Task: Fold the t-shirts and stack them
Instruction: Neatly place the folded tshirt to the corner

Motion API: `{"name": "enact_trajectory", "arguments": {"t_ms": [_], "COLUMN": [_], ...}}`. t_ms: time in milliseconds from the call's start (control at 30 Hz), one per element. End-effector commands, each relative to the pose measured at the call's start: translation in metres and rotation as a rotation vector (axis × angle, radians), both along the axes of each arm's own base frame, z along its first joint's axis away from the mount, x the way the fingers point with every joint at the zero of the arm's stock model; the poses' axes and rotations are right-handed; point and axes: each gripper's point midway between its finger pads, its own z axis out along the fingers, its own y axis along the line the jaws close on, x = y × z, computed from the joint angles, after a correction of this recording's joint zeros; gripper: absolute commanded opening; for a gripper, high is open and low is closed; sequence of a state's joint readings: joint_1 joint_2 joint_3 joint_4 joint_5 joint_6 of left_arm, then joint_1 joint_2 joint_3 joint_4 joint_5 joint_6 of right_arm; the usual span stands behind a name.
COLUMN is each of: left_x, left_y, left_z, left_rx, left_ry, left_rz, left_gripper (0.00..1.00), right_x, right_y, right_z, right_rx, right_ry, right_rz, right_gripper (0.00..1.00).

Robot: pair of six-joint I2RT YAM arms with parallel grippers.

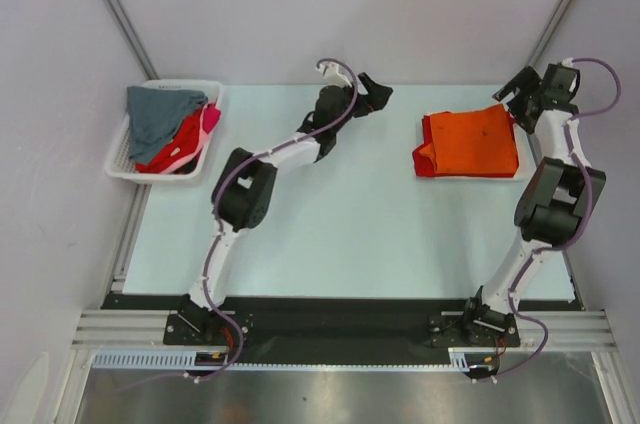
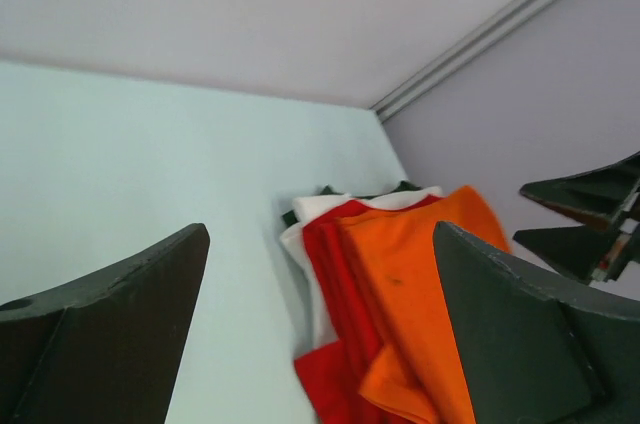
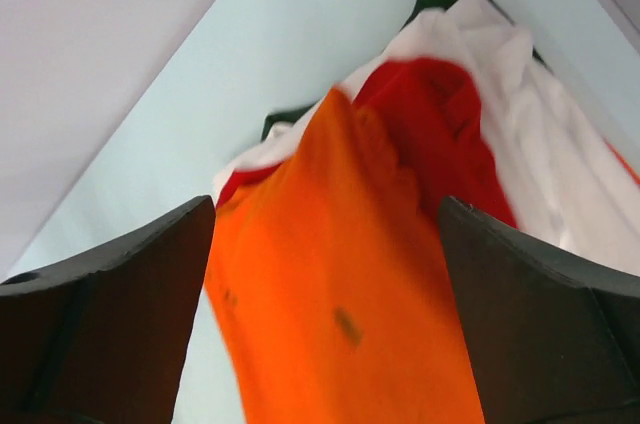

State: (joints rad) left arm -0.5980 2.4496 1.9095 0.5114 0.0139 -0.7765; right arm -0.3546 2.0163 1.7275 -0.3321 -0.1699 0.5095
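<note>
The folded orange t-shirt (image 1: 470, 141) is laid on the table's right over a red t-shirt (image 1: 424, 165), long axis left-right. Above its far right corner the right gripper (image 1: 515, 109) is spread wide, empty. The left gripper (image 1: 380, 94), farther left, is likewise spread and empty.

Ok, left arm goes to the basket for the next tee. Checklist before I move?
1. Left hand open and empty: ok.
2. Right hand open: ok.
3. Right hand off the stack: ok; it is above the far right corner of it.
4. Orange tee folded on top: ok.
5. Edges flush: not ok; red tee pokes out on the side toward the left arm.
6. Tees waiting in the basket: ok; grey tee on top.
</note>
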Motion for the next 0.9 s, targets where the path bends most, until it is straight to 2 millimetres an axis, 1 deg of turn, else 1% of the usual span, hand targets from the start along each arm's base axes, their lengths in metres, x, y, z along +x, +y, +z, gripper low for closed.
{"name": "enact_trajectory", "arguments": {"t_ms": [0,33,67,100,133,167,200,233,267,300,333,367,400,433,500,533,567,633,667,700,733,767,833,867], "left_x": [-0.044,-0.055,-0.061,-0.069,-0.079,-0.086,-0.091,-0.099,-0.102,-0.106,-0.112,-0.115,-0.116,-0.118,-0.122,-0.122,-0.123,-0.124,-0.123,-0.124,-0.124,-0.123,-0.122,-0.121], "left_y": [0.013,0.024,0.030,0.035,0.041,0.046,0.049,0.054,0.056,0.057,0.056,0.058,0.060,0.059,0.063,0.064,0.066,0.071,0.075,0.076,0.079,0.080,0.083,0.084], "left_z": [0.126,0.154,0.134,0.139,0.154,0.142,0.142,0.142,0.141,0.141,0.137,0.140,0.139,0.136,0.136,0.135,0.132,0.132,0.132,0.133,0.131,0.131,0.128,0.129], "left_rx": [-0.008,-0.017,0.012,0.016,0.006,0.020,0.020,0.021,0.021,0.022,0.031,0.035,0.041,0.048,0.070,0.077,0.093,0.106,0.112,0.116,0.123,0.134,0.150,0.154], "left_ry": [-0.227,-0.256,-0.216,-0.224,-0.242,-0.217,-0.214,-0.210,-0.206,-0.204,-0.198,-0.202,-0.196,-0.187,-0.184,-0.181,-0.175,-0.171,-0.169,-0.172,-0.168,-0.169,-0.152,-0.148], "left_rz": [-0.088,-0.081,-0.085,-0.091,-0.096,-0.099,-0.102,-0.110,-0.115,-0.126,-0.159,-0.165,-0.170,-0.179,-0.189,-0.189,-0.189,-0.182,-0.176,-0.176,-0.174,-0.171,-0.168,-0.165], "left_gripper": [1.00,1.00,1.00,1.00,1.00,1.00,1.00,1.00,1.00,1.00,1.00,1.00,1.00,1.00,1.00,1.00,1.00,1.00,1.00,1.00,1.00,1.00,1.00,1.00], "right_x": [-0.030,-0.030,-0.036,-0.036,-0.032,-0.031,-0.029,-0.021,-0.020,-0.014,-0.006,-0.003,0.000,0.007,0.014,0.018,0.019,0.021,0.021,0.019,0.022,0.022,0.021,0.020], "right_y": [-0.003,0.001,0.008,0.026,0.026,0.032,0.045,0.045,0.055,0.055,0.052,0.052,0.054,0.050,0.040,0.034,0.025,0.008,0.001,-0.009,-0.011,-0.013,-0.013,-0.012], "right_z": [0.068,0.075,0.060,0.070,0.076,0.074,0.063,0.068,0.065,0.050,0.058,0.058,0.053,0.042,0.024,0.007,-0.001,-0.016,-0.026,-0.028,-0.022,-0.022,-0.015,-0.002], "right_rx": [-0.149,-0.148,-0.099,-0.035,-0.008,0.060,0.128,0.144,0.229,0.278,0.297,0.337,0.422,0.435,0.475,0.489,0.502,0.516,0.525,0.529,0.532,0.536,0.517,0.488], "right_ry": [-0.101,-0.149,-0.144,-0.199,-0.257,-0.272,-0.270,-0.326,-0.340,-0.340,-0.412,-0.441,-0.448,-0.477,-0.461,-0.436,-0.423,-0.412,-0.398,-0.402,-0.424,-0.425,-0.440,-0.459], "right_rz": [-0.047,-0.032,-0.018,0.062,0.087,0.099,0.160,0.181,0.207,0.217,0.236,0.249,0.238,0.240,0.197,0.172,0.140,0.062,0.039,0.024,0.035,0.042,0.065,0.072], "right_gripper": [0.96,0.93,0.83,0.77,0.61,0.53,0.46,0.34,0.31,0.28,0.23,0.20,0.19,0.17,0.15,0.14,0.14,0.14,0.14,0.14,0.15,0.15,0.16,0.16]}}
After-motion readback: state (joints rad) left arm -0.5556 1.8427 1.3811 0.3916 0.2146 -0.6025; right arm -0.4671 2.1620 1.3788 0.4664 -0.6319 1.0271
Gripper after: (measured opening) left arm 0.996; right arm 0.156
